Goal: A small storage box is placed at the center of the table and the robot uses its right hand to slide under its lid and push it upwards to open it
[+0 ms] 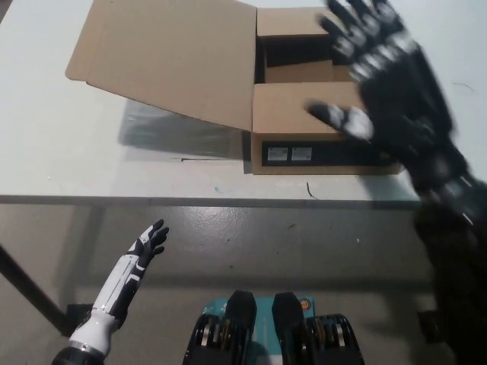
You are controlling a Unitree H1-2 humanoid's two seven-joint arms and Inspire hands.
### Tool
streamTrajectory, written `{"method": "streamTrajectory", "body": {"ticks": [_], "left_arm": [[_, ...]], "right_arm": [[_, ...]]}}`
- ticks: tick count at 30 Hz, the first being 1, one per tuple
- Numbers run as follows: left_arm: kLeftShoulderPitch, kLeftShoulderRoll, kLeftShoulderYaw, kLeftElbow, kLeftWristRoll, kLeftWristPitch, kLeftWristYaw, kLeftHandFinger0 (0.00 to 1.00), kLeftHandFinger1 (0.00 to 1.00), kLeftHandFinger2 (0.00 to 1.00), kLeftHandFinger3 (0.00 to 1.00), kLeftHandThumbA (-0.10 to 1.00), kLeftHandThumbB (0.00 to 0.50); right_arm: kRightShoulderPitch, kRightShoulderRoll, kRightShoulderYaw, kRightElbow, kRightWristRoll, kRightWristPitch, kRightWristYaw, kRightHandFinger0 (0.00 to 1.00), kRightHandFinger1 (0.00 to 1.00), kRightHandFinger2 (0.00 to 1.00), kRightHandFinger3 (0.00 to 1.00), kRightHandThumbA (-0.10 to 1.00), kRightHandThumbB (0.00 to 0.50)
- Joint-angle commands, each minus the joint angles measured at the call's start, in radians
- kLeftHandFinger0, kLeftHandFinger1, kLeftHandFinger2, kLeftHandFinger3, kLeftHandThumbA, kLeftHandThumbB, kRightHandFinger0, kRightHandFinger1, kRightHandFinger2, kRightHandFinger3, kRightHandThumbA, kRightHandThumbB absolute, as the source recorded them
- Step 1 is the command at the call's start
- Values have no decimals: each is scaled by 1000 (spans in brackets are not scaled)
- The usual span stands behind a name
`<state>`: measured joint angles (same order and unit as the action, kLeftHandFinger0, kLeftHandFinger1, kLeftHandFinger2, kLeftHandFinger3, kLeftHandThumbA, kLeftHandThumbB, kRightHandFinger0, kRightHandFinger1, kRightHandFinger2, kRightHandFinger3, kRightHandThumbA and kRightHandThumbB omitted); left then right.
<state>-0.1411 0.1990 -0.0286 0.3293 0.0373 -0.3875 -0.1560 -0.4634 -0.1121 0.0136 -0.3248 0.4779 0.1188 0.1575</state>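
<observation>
The cardboard storage box [327, 114] was seen near the middle of the white table [68, 152], its front wall set just back from the near edge. The lid [171, 61] was swung open to the box's left and held raised at a slant, a shadow being cast on the tabletop beneath it. The dark interior was exposed at the rear, while a front flap lay across the nearer half. Two small labels [289, 154] were visible on the front wall.

The black right hand [384, 84] was recorded above the right part of the box, motion-blurred, with fingers spread and nothing gripped; whether the cardboard was touched could not be told. The lid lay well apart from it, to its left.

The white left hand [148, 245] was held below the near table edge at lower left, fingers extended and empty.

Bare tabletop was left to the left of the box and along the near edge.
</observation>
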Motion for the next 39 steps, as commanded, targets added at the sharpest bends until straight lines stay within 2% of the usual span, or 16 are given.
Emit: {"method": "streamTrajectory", "body": {"ticks": [1, 4, 6, 10, 11, 16, 18, 21, 22, 26, 28, 31, 32, 35, 39], "left_arm": [[-30, 19, 5, -1, -38, -46, -24, 1000, 1000, 1000, 1000, 1000, 500], [-28, 19, 6, 3, -40, -50, -24, 1000, 1000, 1000, 1000, 1000, 500], [-30, 19, 5, 11, -41, -61, -26, 1000, 1000, 1000, 1000, 1000, 500], [-28, 17, 7, 17, -34, -68, -16, 1000, 1000, 1000, 1000, 1000, 500], [-27, 17, 9, 16, -33, -65, -14, 1000, 1000, 1000, 1000, 1000, 500], [-31, 20, 9, 23, -33, -81, -15, 1000, 1000, 1000, 1000, 1000, 500], [-35, 19, 7, 28, -31, -80, -15, 1000, 1000, 1000, 1000, 1000, 500], [-31, 17, 7, 23, -31, -75, -14, 1000, 1000, 1000, 1000, 1000, 500], [-28, 16, 6, 16, -34, -69, -16, 1000, 1000, 1000, 1000, 1000, 500], [-27, 18, 8, 18, -31, -75, -12, 1000, 1000, 1000, 1000, 1000, 500], [-27, 17, 9, 20, -39, -78, -14, 1000, 1000, 1000, 1000, 1000, 500], [-27, 15, 9, 22, -36, -81, -9, 1000, 1000, 1000, 1000, 1000, 500], [-27, 15, 9, 25, -38, -82, -10, 1000, 1000, 1000, 1000, 1000, 500], [-24, 16, 7, 19, -44, -79, -16, 1000, 1000, 1000, 1000, 1000, 500], [-24, 17, 6, 20, -45, -82, -17, 1000, 1000, 1000, 1000, 1000, 500]], "right_arm": [[381, -89, -140, -597, -130, -186, 28, 1000, 1000, 1000, 1000, 1000, 345], [506, -46, -139, -544, -165, -239, 24, 1000, 1000, 1000, 1000, 1000, 378], [575, -34, -135, -469, -170, -287, 37, 1000, 1000, 1000, 1000, 1000, 369], [641, -26, -124, -290, -165, -388, 71, 1000, 1000, 1000, 1000, 1000, 294], [645, -24, -118, -239, -174, -408, 74, 1000, 1000, 1000, 1000, 1000, 296], [620, 1, -106, -73, -224, -412, 31, 1000, 1000, 1000, 1000, 1000, 350], [599, 4, -111, 16, -239, -460, 26, 1000, 1000, 1000, 1000, 1000, 323], [565, 11, -109, 133, -246, -482, 15, 1000, 1000, 1000, 1000, 1000, 336], [552, 12, -108, 185, -259, -498, 10, 1000, 1000, 1000, 1000, 1000, 314], [530, 26, -105, 284, -277, -501, -7, 1000, 1000, 1000, 1000, 1000, 275], [521, 27, -105, 324, -282, -514, -9, 1000, 1000, 1000, 1000, 1000, 237], [510, 24, -108, 370, -288, -535, -10, 1000, 1000, 1000, 1000, 1000, 234], [509, 24, -108, 376, -289, -537, -11, 1000, 1000, 1000, 1000, 1000, 210], [502, 23, -112, 399, -283, -543, -14, 1000, 1000, 1000, 1000, 1000, 234], [499, 23, -115, 410, -286, -549, -17, 1000, 1000, 1000, 1000, 1000, 220]]}}
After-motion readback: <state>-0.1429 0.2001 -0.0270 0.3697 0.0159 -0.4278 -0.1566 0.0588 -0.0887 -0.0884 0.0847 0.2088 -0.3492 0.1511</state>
